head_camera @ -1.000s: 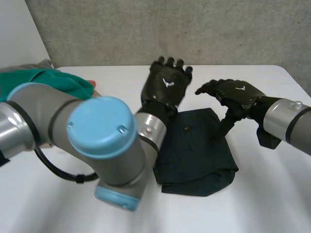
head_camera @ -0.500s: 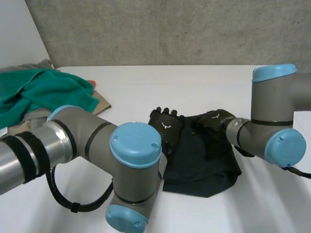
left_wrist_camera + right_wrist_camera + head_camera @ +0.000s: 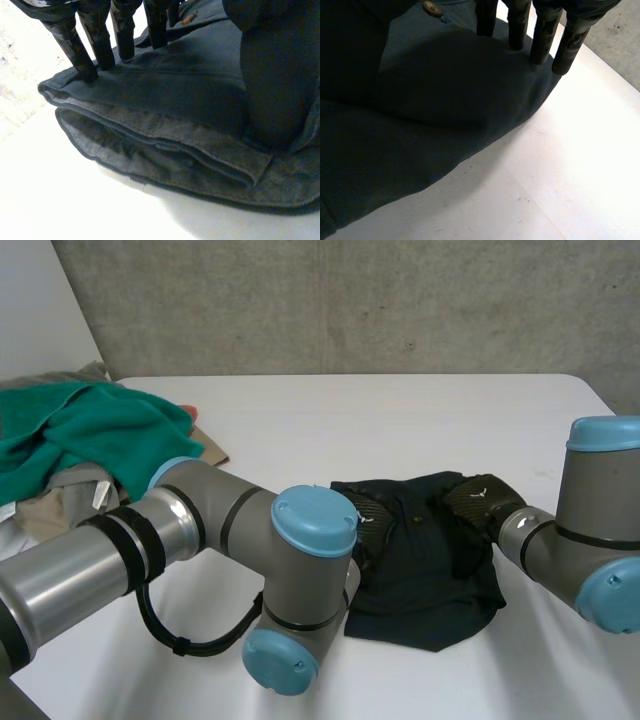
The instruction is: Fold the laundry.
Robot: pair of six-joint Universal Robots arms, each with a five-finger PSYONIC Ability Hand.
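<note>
Fingers (image 3: pixel 75 47) of the left hand (image 3: pixel 372 523) stood straight and a little apart, their tips pressing down on the top layer of the dark garment (image 3: pixel 425 565) near its left edge, clasping nothing. Fingers (image 3: pixel 540 42) of the right hand (image 3: pixel 482 502) were likewise straight and spread, planted tip-down along the garment's right edge, just inside where the cloth met the bare table (image 3: pixel 350 420). A small brown button (image 3: pixel 190 19) sat on the cloth just beyond the left hand's fingertips and showed again beside the right hand's fingers in the right wrist view. The garment lay folded in several flat layers, its stacked hems visible under the left palm, right of the table's middle and toward its near edge. Both hands rested on it, the left arm (image 3: pixel 200 525) reaching across from the left and the right arm (image 3: pixel 600 540) bent in from the right edge. Well apart, at the table's far left corner, a crumpled green cloth (image 3: pixel 100 430) lay heaped over some beige fabric (image 3: pixel 55 505). A grey concrete wall (image 3: pixel 350 300) stood behind the table's far edge.
</note>
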